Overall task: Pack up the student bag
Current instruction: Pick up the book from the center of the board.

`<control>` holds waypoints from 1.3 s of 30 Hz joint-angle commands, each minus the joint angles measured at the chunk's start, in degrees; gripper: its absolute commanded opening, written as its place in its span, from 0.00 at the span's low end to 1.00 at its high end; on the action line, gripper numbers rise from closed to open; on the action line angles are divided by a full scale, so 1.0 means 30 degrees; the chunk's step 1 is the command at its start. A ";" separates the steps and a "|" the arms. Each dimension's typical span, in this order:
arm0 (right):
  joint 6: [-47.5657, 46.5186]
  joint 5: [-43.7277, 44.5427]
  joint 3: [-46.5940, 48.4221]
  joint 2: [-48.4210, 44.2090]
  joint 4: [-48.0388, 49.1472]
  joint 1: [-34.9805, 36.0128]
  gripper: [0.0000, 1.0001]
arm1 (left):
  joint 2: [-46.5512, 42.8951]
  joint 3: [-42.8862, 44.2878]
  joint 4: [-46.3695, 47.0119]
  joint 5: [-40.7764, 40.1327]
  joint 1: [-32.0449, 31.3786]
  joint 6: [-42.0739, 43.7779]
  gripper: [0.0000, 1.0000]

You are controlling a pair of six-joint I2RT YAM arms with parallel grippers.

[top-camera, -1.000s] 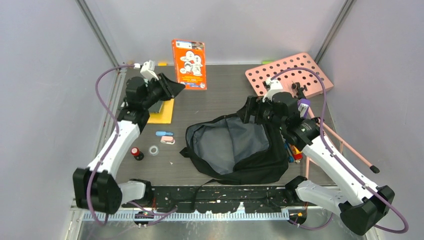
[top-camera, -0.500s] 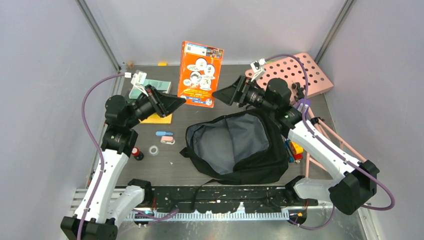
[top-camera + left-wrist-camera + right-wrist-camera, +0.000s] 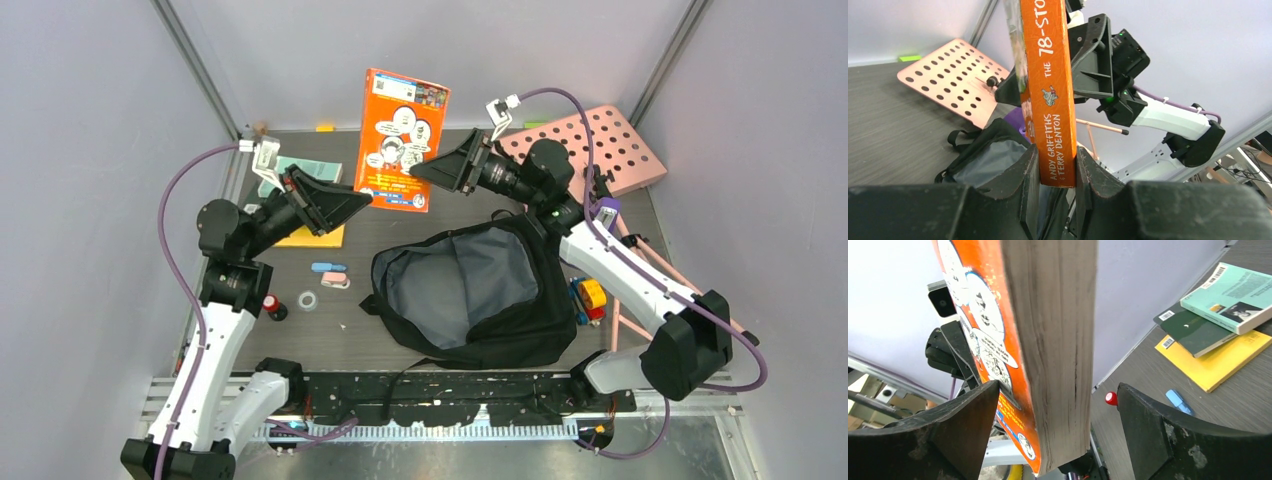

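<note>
An orange paperback book is held upright in the air above the back of the table. My left gripper is shut on the lower end of its spine, as the left wrist view shows with the book between the fingers. My right gripper is open with its jaws either side of the book's page edge; a gap shows on one side. The black student bag lies open below, grey lining up, and also shows in the left wrist view.
A pink board with round holes lies back right. Teal, dark green and yellow books are stacked back left. A blue marker, tape roll and red-capped bottle lie left of the bag; coloured toys right.
The left gripper has lifted the orange book higher. The right gripper has left the bag and moved up, jaws open, onto the book's page edge.
</note>
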 commanded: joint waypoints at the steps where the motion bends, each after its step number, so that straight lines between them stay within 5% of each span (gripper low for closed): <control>1: 0.1040 -0.1670 0.1224 0.0549 0.2234 -0.0024 0.94 | -0.0532 0.0789 0.3572 0.0438 -0.0031 -0.0799 0.00; 9: 0.1198 -0.2730 0.1919 0.0620 0.3453 0.0379 0.86 | 0.0064 -0.0099 0.4741 0.0889 -0.0033 -0.1600 0.00; 15: 0.0529 -0.2190 0.1553 -0.0143 0.2799 0.0387 0.31 | 0.0128 -0.0565 0.4238 0.0596 -0.0018 -0.1042 0.00; 18: -0.0495 -0.1446 0.1228 -0.0855 0.1584 0.0405 0.12 | 0.0212 -0.0755 0.3697 0.0453 -0.0024 -0.0809 0.00; 19: -0.0834 -0.1300 0.1021 -0.0998 0.1389 0.0411 0.04 | 0.0280 -0.0745 0.3232 0.0453 -0.0024 -0.0545 0.06; 23: -0.1505 -0.1131 0.0388 -0.1726 0.0658 0.0396 0.01 | 0.0594 -0.0647 0.1840 0.0248 -0.0014 0.0388 0.66; 26: -0.1741 -0.1737 -0.0066 -0.2213 0.0616 0.0416 0.01 | 0.1229 -0.0453 0.1437 0.0166 -0.0012 0.0739 0.87; 33: -0.2804 -0.2930 -0.0064 -0.3190 -0.1791 0.0913 0.00 | 0.4304 0.0590 0.2194 0.2369 -0.0198 0.0203 0.99; 39: -0.5189 -0.2963 0.0403 -0.3398 -0.4866 0.1666 0.00 | 0.5410 0.1377 0.3497 0.3323 -0.1905 -0.0261 0.94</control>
